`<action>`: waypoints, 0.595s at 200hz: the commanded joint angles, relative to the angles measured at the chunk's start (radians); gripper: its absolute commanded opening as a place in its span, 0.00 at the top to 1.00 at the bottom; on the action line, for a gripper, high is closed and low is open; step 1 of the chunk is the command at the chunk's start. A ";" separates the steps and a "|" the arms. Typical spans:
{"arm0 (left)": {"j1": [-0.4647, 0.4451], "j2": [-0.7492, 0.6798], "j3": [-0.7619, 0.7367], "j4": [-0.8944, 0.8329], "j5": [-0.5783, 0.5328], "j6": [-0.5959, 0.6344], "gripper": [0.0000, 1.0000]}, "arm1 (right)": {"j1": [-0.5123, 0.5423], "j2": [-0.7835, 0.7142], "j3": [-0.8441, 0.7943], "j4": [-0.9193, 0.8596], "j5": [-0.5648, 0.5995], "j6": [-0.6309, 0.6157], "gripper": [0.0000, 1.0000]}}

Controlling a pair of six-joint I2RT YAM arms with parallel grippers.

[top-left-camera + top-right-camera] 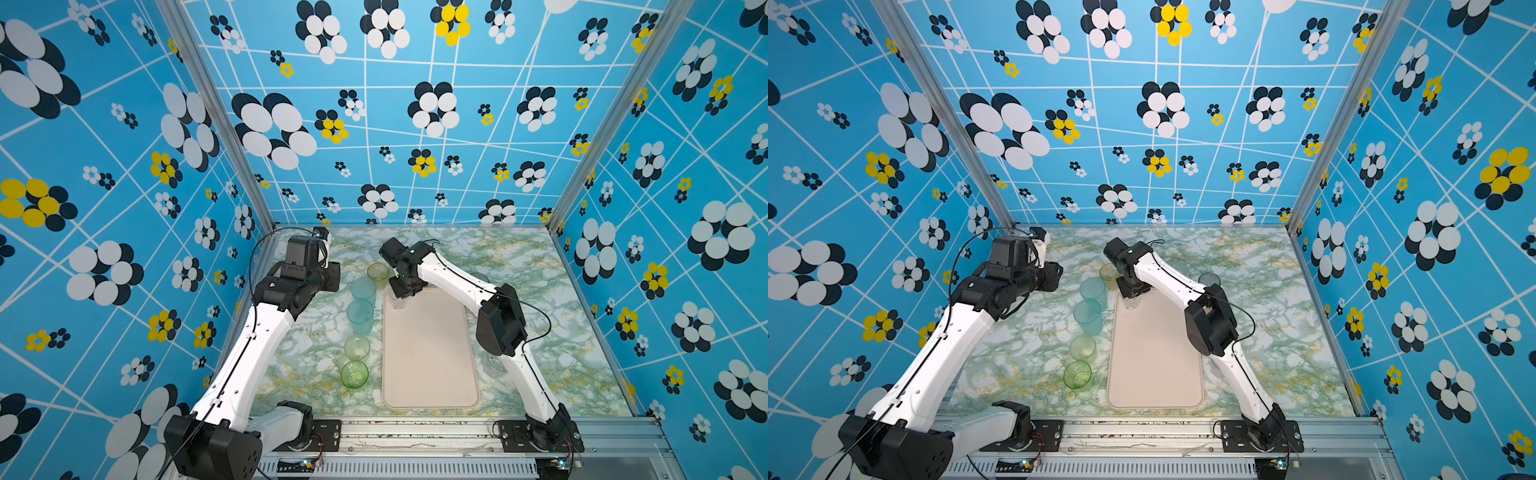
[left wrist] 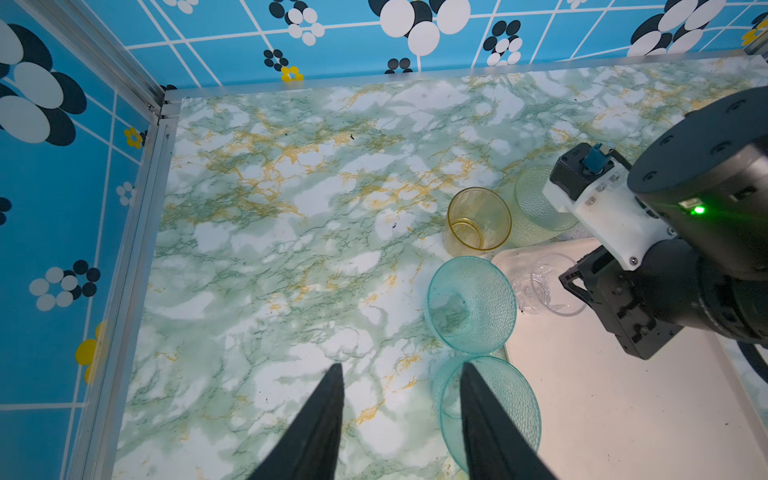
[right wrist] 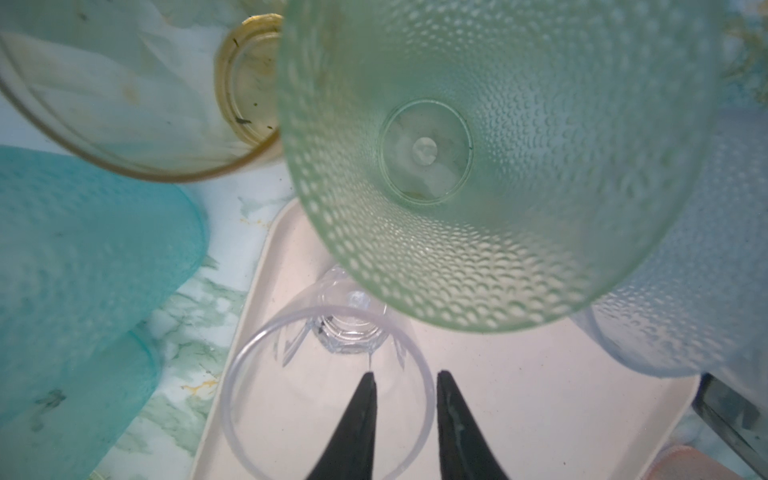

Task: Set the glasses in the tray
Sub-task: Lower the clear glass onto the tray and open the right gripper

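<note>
Right hand (image 3: 406, 373) parted (astride rim), clear glass (image 3: 349, 332) in tray (image 3: 540, 399) corner

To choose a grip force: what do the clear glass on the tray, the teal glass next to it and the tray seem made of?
Clear glass: colourless and glossy, with a faceted base; glass or hard plastic, I cannot tell which.
Teal glass: translucent, with a dimpled surface; probably moulded plastic.
Tray: opaque cream-pink, matte, with a low rounded rim; likely plastic or silicone.

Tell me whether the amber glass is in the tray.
No, the amber glass stands on the table, just outside the tray corner.
</note>
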 commanded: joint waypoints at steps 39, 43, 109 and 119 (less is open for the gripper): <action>0.014 -0.024 -0.029 -0.002 0.011 0.011 0.53 | -0.015 -0.092 -0.031 0.010 -0.021 0.008 0.71; 0.012 -0.024 -0.030 -0.001 0.011 0.011 0.53 | -0.016 -0.105 -0.041 0.018 -0.025 0.011 0.71; 0.011 -0.022 -0.052 0.024 0.029 -0.007 0.54 | -0.086 -0.353 -0.232 0.084 -0.055 0.020 0.71; 0.011 -0.021 -0.054 0.026 0.033 -0.010 0.54 | -0.108 -0.389 -0.270 0.089 -0.054 0.021 0.71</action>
